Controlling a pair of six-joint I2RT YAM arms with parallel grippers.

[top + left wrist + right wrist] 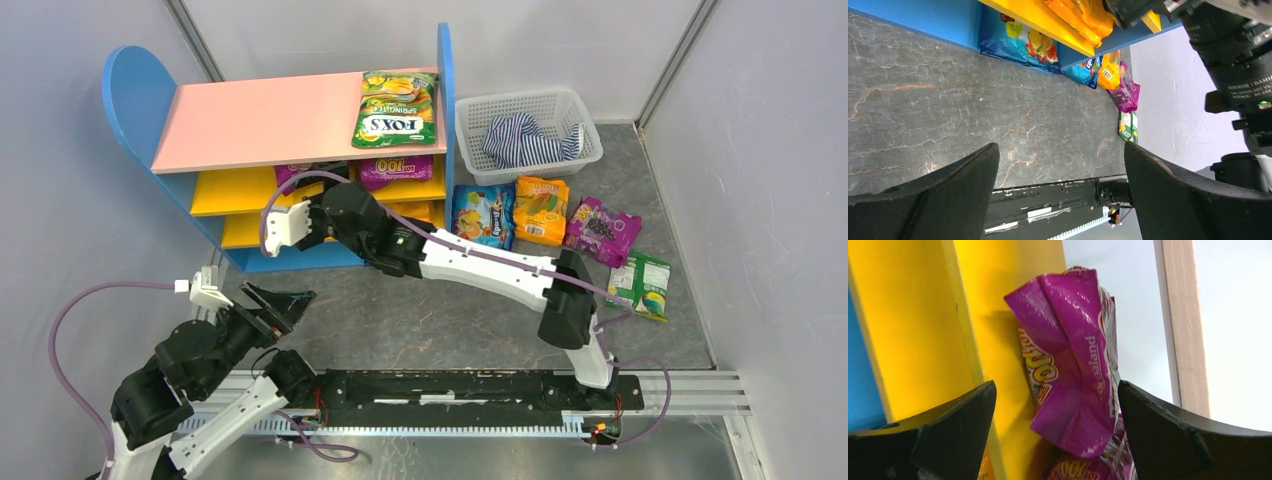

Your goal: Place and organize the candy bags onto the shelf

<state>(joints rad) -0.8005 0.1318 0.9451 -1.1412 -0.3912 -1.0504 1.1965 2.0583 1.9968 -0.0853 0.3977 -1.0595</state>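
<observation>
- On the upper yellow board of the shelf point(250, 120), under the pink top, a purple bag point(1068, 365) stands crumpled with its top folded over. A second purple bag point(1075, 471) sits right against it.
- The right arm point(480, 262) reaches into that level of the shelf. Its jaws are apart, one on each side of the purple bag and not clamped on it. I cannot tell whether the right-hand one brushes the bag's edge.
- The step in hand looks like settling this bag in its place. The pouch is probably light and slick, so it would likely follow any finger that drags on it.
  - The arm should back out straight along its line of reach, with the jaws held wide.
  - If the bag slumps, a flat nudge toward its neighbour is safer than pinching the folded top again.
- Elsewhere on the shelf:
  - A green bag point(398, 108) lies at the right end of the pink top.
  - An orange bag point(1083, 17) rests on a lower board.
  - A blue bag point(1015, 40) lies at the shelf's foot.
- Right of the shelf, four more bags lie on the tabletop point(420, 310):
  - a blue one point(483, 215)
  - an orange one point(541, 210)
  - a purple one point(601, 230)
  - a green one point(645, 285)
- The white basket point(470, 135) with the striped cloth point(525, 138) is just beyond them. A good next pick is the blue one, nearest the shelf.
- At the near left, the left arm point(190, 350) hangs over bare tabletop with its jaws apart and holding nothing. It is well clear of the right arm's way out.
</observation>
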